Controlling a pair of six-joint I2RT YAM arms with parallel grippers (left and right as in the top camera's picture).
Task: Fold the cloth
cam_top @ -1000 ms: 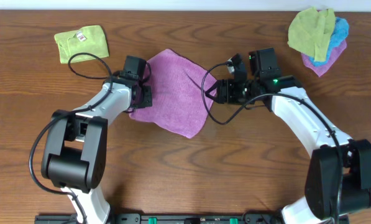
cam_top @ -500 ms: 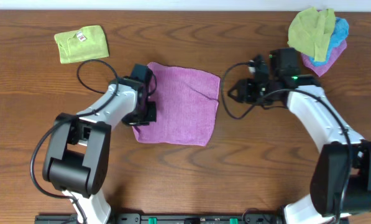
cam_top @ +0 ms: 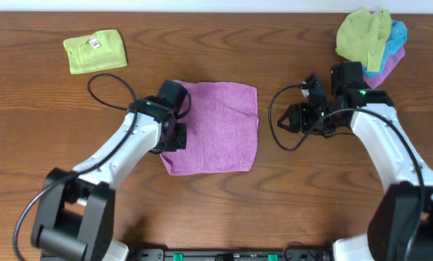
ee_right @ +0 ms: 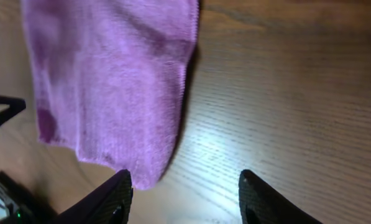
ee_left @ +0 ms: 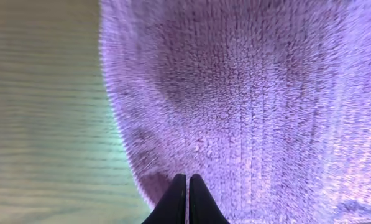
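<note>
You have a brown wooden surface [cam_top: 216, 210] filling the overhead view, with both arms reaching in from the near edge. The left arm [cam_top: 122, 156] angles up to the middle. The right arm [cam_top: 390, 148] bends in from the right side and points left.

The cloth [cam_top: 220, 127] is purple and lies flat and open at the centre of the surface, roughly square. Its left side is under the left arm's wrist and its right edge is well apart from the right arm. A faint crease runs near its upper right corner.

At the far right corner you have a pile [cam_top: 368, 45] of loose cloths: green on top, with blue and pink showing beneath. It sits just beside the right arm's wrist. At the far left lies a green cloth [cam_top: 94, 51], folded into a small rectangle with a white tag [cam_top: 95, 43] on top, well apart from everything else.

Your left end effector [cam_top: 174, 134] sits at the cloth's left edge. In the left wrist view its fingers [ee_left: 179, 196] are pressed tight together, empty above the cloth [ee_left: 235, 93] close to that edge, with bare wood to the left.

Your right end effector [cam_top: 289, 118] is released. In the right wrist view its fingers [ee_right: 114, 199] stand wide apart over bare wood, grasping nothing. The cloth [ee_right: 110, 81] fills the upper left of that view, and its nearest corner comes close to the left finger.

A black cable [cam_top: 104, 80] loops beside each wrist.
</note>
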